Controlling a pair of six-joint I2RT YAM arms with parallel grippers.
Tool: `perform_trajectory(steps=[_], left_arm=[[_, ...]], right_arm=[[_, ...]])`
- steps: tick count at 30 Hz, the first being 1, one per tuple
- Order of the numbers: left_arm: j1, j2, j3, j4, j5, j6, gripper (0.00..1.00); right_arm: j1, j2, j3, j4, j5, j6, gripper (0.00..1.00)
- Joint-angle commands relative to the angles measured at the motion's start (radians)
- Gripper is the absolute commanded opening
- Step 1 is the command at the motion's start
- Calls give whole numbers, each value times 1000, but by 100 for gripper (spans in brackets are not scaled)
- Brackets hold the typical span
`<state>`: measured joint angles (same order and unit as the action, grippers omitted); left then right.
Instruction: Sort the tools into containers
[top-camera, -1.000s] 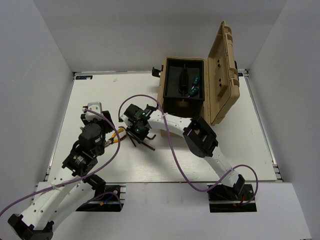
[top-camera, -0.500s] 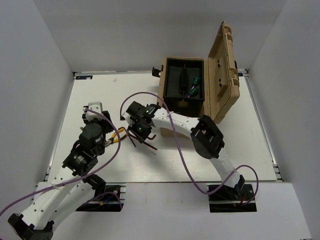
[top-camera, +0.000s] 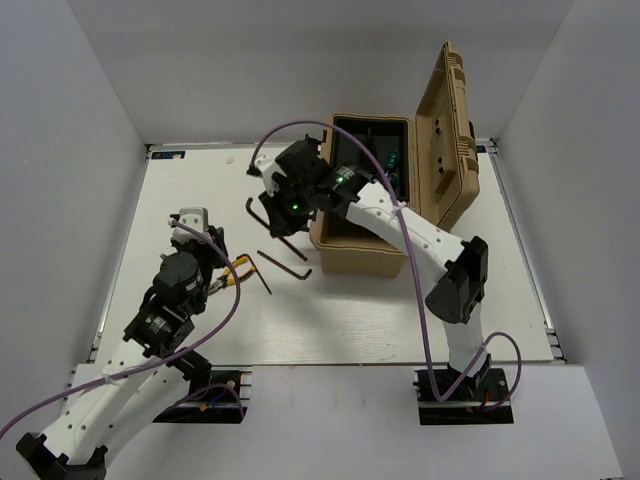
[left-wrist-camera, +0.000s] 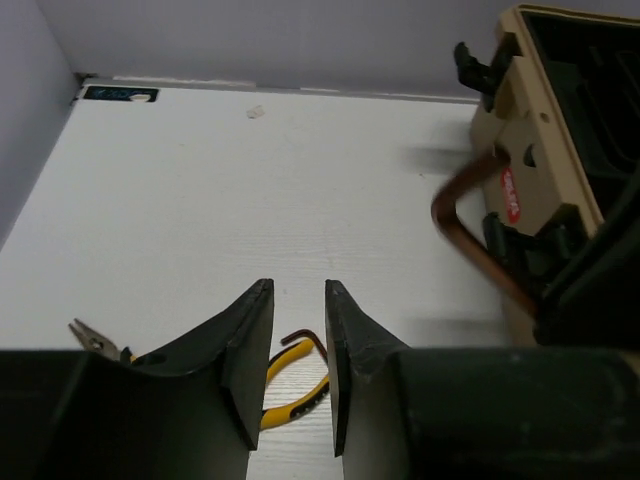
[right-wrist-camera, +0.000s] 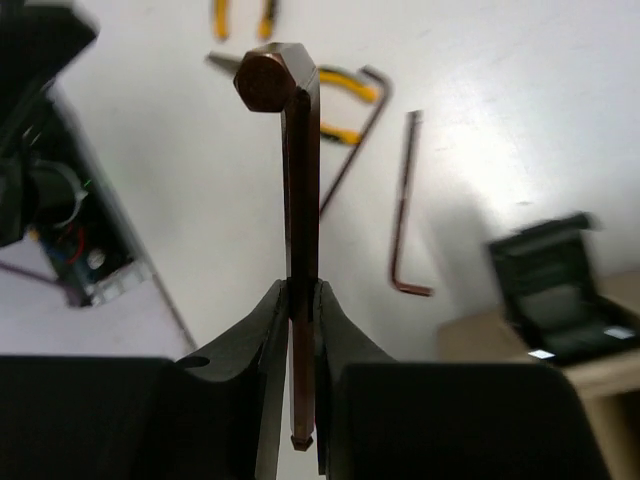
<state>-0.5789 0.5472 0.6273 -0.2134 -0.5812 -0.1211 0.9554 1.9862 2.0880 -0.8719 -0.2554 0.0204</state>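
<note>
place: robot lab cell | evidence: plain white walls (top-camera: 90, 100) boxing a white table (top-camera: 500, 280)

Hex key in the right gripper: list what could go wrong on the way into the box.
The hex key sticks far out past the right gripper, pinched near the middle, so it might pivot or slip. Its protruding bend could snag the toolbox wall.

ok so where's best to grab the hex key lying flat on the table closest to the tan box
Grip the hex key mid-way along its long shank, coming straight down with the jaws across it. It lies flat on the table, thin and slanted, so a side approach would likely find nothing to pinch; the short bent end nearer the box gives less length to hold.
</note>
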Motion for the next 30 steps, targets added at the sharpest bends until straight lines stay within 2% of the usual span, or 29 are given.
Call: perform_trajectory(steps=[1, 3, 8, 13, 17, 22, 27, 30], left_arm=[[2, 45, 1, 39, 150, 34, 38], [2, 124, 18, 28, 216, 34, 40], [2, 290, 75, -36, 273, -21, 61], [2, 485, 150, -155, 284, -167, 63], [2, 565, 175, -204, 271, -267, 65], [2, 605, 175, -257, 271, -370, 69], [2, 614, 175, -271, 281, -434, 70], [2, 614, 155, -271, 281, -460, 71]], right_arm=[[-61, -61, 89, -7, 117, 10, 0], [-101, -69, 92, 17, 197, 18, 0], [-224, -81, 93, 88, 429, 36, 0], [-316, -23, 124, 171, 495, 73, 0], [-355, 58, 165, 208, 501, 131, 0], [-359, 95, 130, 293, 547, 245, 0], [-380, 147, 147, 318, 597, 285, 0], [-405, 154, 132, 332, 576, 285, 0]])
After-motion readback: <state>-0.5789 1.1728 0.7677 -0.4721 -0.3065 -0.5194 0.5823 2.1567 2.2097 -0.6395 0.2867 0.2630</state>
